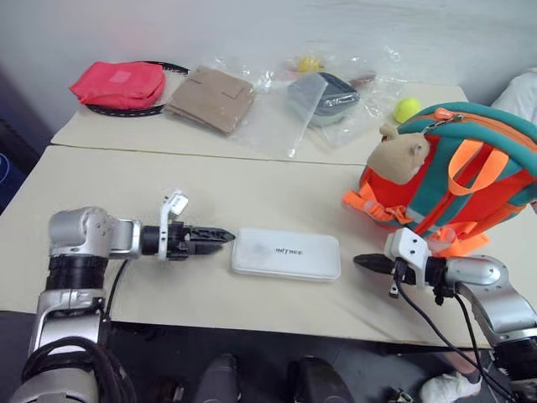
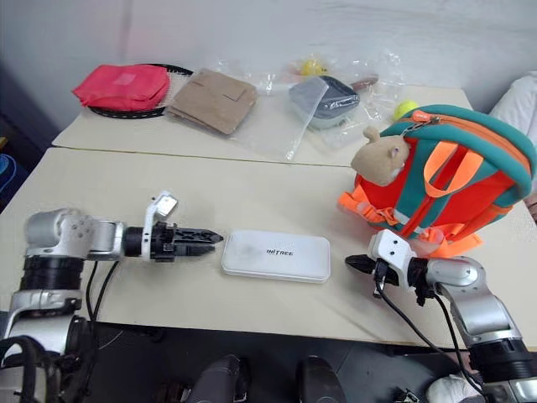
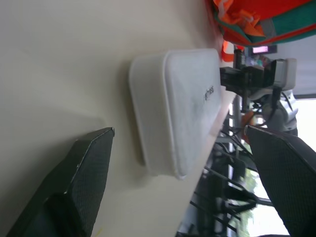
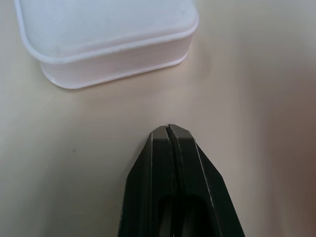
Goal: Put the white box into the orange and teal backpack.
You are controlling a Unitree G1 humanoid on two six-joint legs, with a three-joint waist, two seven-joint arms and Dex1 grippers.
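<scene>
You have two beige counters butted together, the near counter and the far counter. On the near one the white box lies flat, and the orange and teal backpack rests at the right. On the far one lie a red pouch, a tan bagged item, a grey bagged container and a yellow-green ball.
</scene>
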